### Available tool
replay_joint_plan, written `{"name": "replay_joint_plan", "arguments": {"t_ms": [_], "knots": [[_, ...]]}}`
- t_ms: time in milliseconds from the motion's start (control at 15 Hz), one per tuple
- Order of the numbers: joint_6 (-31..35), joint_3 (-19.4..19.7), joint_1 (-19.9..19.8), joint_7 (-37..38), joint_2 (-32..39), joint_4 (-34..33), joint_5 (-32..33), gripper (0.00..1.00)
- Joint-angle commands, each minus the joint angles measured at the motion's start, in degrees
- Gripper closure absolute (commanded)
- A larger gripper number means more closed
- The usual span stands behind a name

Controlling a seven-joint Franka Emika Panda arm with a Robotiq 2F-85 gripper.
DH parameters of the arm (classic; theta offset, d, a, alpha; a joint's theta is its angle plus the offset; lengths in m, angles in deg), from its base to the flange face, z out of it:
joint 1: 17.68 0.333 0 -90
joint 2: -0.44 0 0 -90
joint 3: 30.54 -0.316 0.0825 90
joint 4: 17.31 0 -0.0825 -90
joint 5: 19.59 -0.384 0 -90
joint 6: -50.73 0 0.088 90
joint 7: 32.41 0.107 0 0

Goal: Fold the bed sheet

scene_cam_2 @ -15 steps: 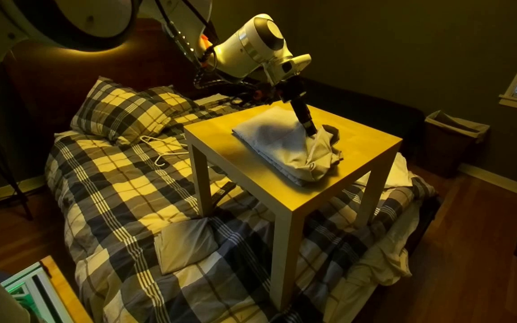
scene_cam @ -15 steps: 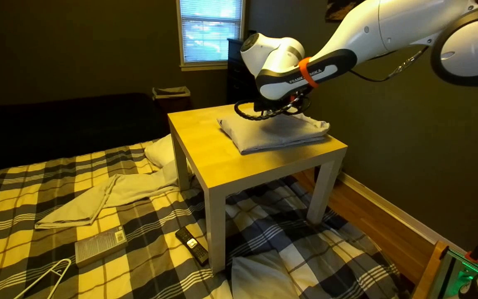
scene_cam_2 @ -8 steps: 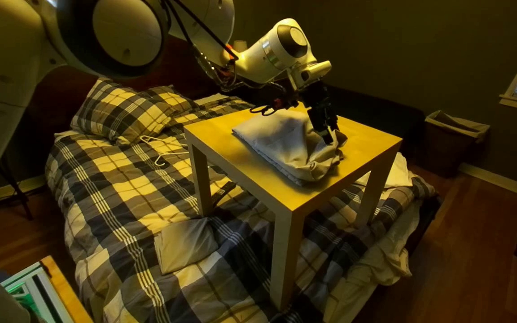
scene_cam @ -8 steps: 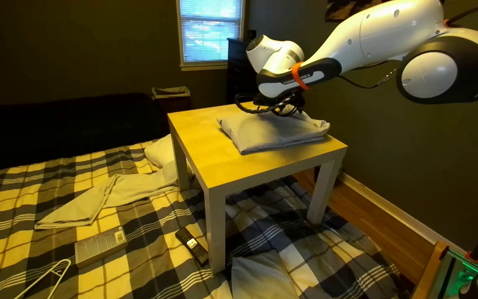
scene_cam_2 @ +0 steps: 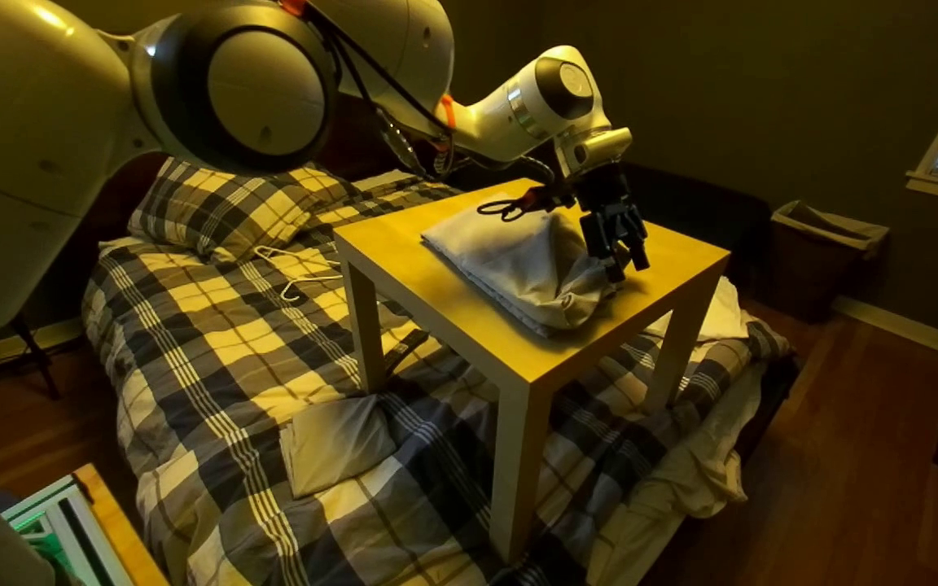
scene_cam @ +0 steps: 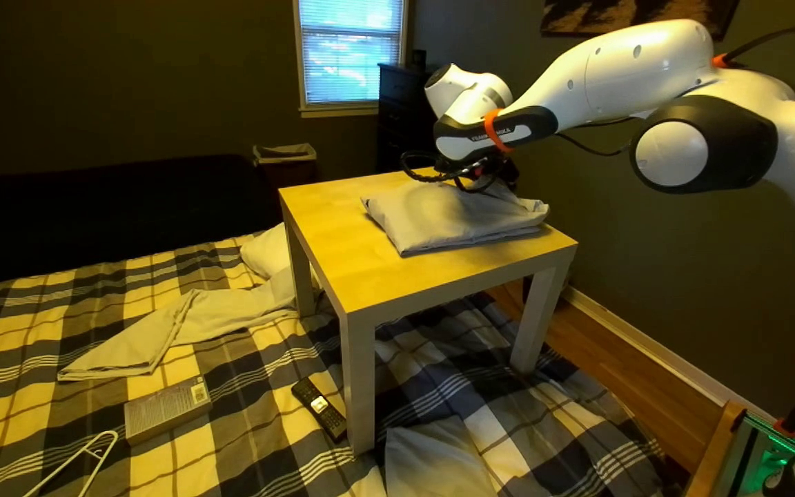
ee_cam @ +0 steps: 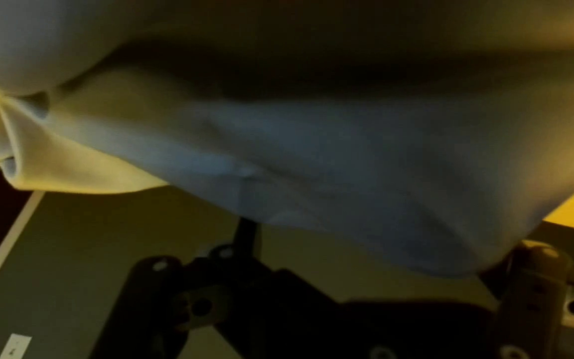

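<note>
An exterior view showed me the sheet (scene_cam: 439, 219) on the table (scene_cam: 335, 241); an exterior view, the gripper (scene_cam_2: 628, 268) by its rumpled end. In the wrist view the jaws gaped; straddling the edge before pinching seemed wise.

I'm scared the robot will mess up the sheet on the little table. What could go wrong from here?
The open claw is close to the rumpled end of the sheet, so it might shove that end instead of grabbing it. The end is bunched up, so turning it over could trap wrinkles and make a lump. And the sheet lies near an edge of the table, so a hard tug might drag part of it off.
</note>
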State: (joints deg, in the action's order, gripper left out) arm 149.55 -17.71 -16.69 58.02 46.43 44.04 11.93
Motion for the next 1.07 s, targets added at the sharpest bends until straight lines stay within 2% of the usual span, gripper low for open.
{"name": "replay_joint_plan", "arguments": {"t_ms": [0, 333, 600, 733, 1000], "knots": [[-3.25, 1.31, -0.29, 1.82, 4.03, -4.23, -3.4, 0.0], [-5.53, 2.25, -0.43, 2.94, 6.48, -6.2, -4.62, 0.0], [-7.0, 2.06, -1.03, 2.64, 5.57, -8.71, -6.64, 0.0], [-9.86, 1.37, -1.53, 0.69, 4.33, -10.51, -8.64, 0.0], [-19.71, -0.85, -2.82, -4.64, 2.23, -14.59, -13.59, 0.0]]}}
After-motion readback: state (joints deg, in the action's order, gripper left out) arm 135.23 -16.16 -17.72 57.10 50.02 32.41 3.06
